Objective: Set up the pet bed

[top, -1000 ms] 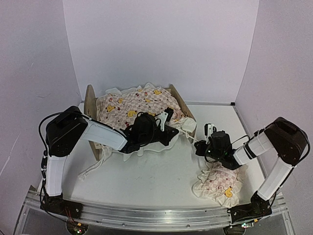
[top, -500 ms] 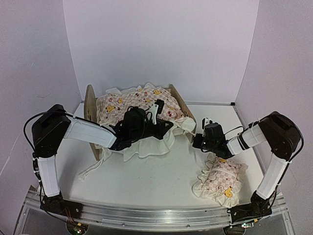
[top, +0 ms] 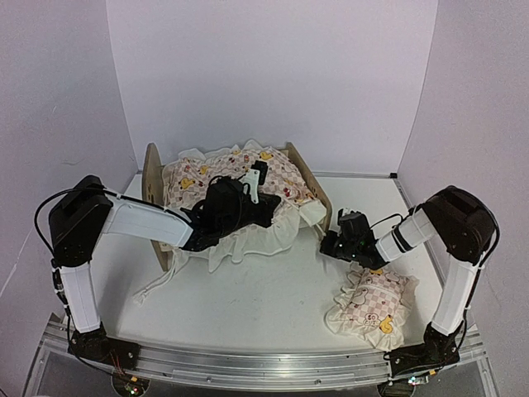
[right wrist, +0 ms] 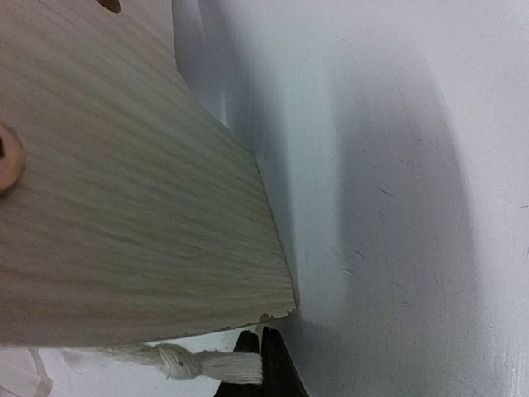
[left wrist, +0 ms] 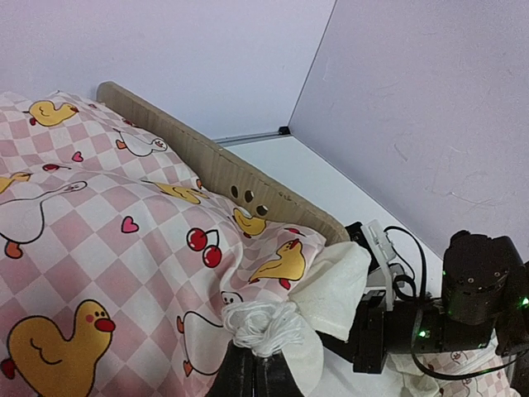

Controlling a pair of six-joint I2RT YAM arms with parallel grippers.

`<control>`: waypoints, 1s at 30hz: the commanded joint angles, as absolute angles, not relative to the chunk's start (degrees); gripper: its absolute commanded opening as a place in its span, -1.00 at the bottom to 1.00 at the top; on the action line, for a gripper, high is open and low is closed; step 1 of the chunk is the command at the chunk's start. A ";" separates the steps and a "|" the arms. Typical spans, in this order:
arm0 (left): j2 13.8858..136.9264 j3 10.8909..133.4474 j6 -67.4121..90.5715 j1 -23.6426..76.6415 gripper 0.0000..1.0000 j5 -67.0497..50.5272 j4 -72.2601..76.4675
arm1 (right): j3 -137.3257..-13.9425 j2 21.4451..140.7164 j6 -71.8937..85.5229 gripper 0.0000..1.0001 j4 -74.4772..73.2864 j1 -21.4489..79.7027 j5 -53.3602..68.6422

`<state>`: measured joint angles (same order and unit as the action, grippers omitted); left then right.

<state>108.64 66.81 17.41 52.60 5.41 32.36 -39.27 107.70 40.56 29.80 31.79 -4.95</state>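
Your left tool [left wrist: 252,368] was clamped on the frilled duck-print quilt [left wrist: 99,248], your right tool [right wrist: 263,356] on a white cord tassel [right wrist: 202,364] (presumably to spread the cover) over the light-wood pet bed [top: 151,174], just left of centre at the back of the bench [top: 264,289].

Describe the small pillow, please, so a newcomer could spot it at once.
On the white table, look to the near right corner. The pillow lies there, small and frilled, whereas the matching quilt is large and drapes over the pet bed.
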 commanded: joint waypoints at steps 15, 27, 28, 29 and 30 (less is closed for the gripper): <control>100.11 61.96 15.33 54.10 -1.00 3.80 35.71 | -40.04 107.67 44.67 -1.00 28.30 31.03 -9.25; 98.31 64.91 2.31 61.05 0.11 0.96 20.29 | -32.21 86.03 31.29 0.18 13.93 31.00 -9.24; 98.59 66.68 -0.34 60.63 0.24 1.85 17.55 | -32.03 83.71 29.54 0.26 11.93 30.98 -9.49; 98.94 68.19 -2.69 59.97 0.42 1.94 15.29 | -32.04 81.30 27.84 0.35 10.06 31.00 -9.48; 99.29 69.15 -4.80 58.75 0.50 1.12 13.73 | -32.01 78.98 25.95 0.42 8.65 30.98 -9.23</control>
<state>100.88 61.73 5.15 61.89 0.67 21.32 -31.75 87.42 34.92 15.35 31.18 -8.32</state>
